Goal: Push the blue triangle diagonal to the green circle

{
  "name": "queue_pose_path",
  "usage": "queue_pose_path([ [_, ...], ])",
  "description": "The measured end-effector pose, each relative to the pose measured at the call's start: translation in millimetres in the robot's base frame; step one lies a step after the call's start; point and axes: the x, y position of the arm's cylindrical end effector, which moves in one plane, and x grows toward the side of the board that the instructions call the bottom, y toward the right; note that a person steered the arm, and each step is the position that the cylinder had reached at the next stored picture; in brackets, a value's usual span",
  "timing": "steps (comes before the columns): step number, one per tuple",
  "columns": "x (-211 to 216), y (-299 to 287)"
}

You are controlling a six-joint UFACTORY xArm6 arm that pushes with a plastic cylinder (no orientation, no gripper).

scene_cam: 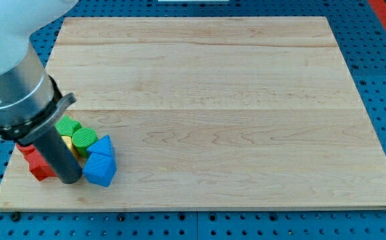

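My tip rests on the pale wooden board, which lies on a blue perforated table. I carry no jaws, only a rod. The blue triangle sits to the back right of my tip, touching the green circle. A blue block, red block, yellow block and second green block crowd close.

Bright, even light, soft shadows, sharp focus throughout.

Blue blocks, green ones, red, perhaps yellow.
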Motion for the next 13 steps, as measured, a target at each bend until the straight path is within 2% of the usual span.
queue_pose_path([
  [1,-6,59],
  [2,-12,91],
  [4,11,54],
  [5,2,20],
  [6,-25,22],
  [8,-63,128],
  [11,-62,15],
  [13,-118,20],
])
